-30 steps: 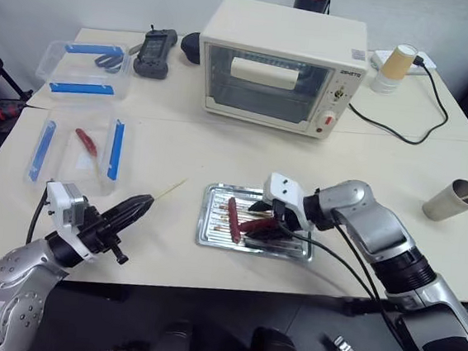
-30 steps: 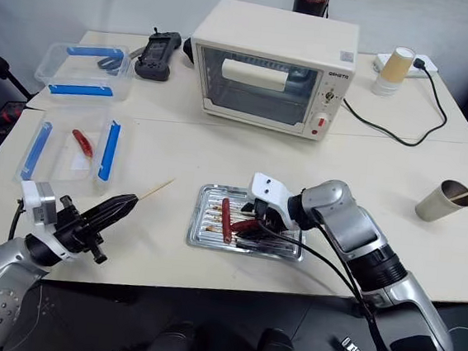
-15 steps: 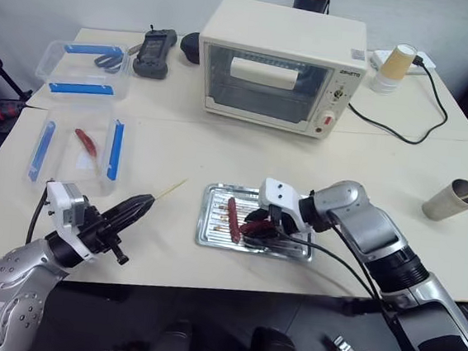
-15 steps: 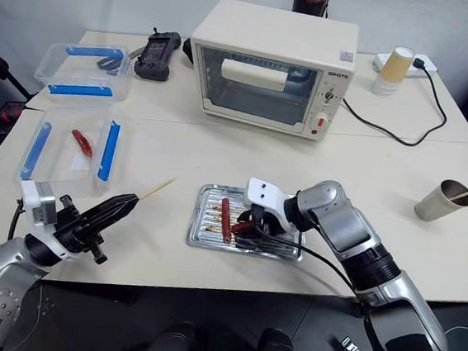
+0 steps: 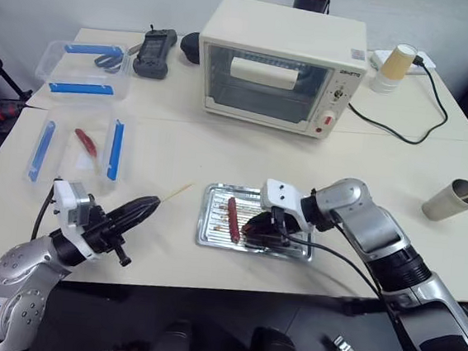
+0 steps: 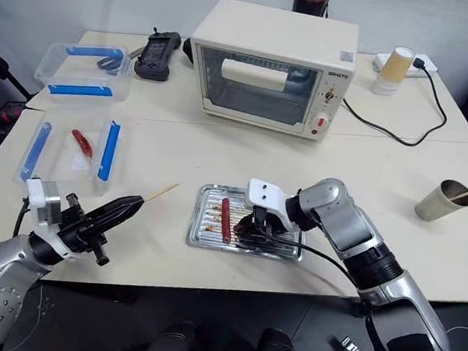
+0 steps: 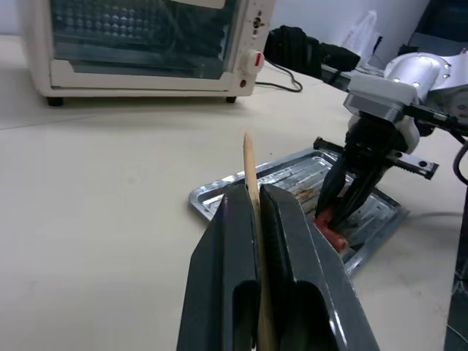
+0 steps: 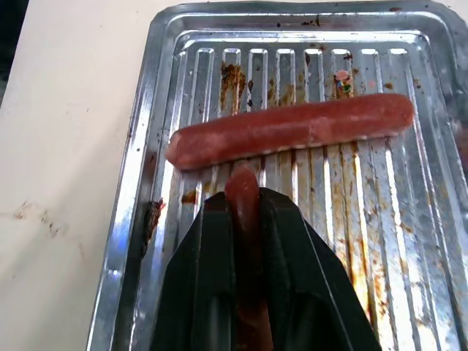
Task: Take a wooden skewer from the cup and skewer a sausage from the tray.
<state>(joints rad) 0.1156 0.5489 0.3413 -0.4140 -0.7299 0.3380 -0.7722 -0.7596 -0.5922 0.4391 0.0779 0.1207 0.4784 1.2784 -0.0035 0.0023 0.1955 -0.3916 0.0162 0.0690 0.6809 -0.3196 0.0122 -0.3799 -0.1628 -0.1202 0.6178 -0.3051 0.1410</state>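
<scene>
The right hand is clamped on the sausage, whose end sticks out just past the fingertips. The hand sits low over the tray, near the tray's middle. Just beyond the held sausage's tip lies a second sausage, flat across the ridged, greasy bottom and not quite touching it.

The left hand is closed on the wooden skewer, which runs between the two fingers and pokes out past them, its pointed tip aimed towards the tray and the right hand. This hand hovers over the table near its front edge, well apart from the tray.

Far off beyond the right hand's arm, near the table's right edge, stands the cup with another stick leaning in it. Behind the tray sits a cream toaster oven; beyond the left hand lie clear plastic boxes with blue clips.
</scene>
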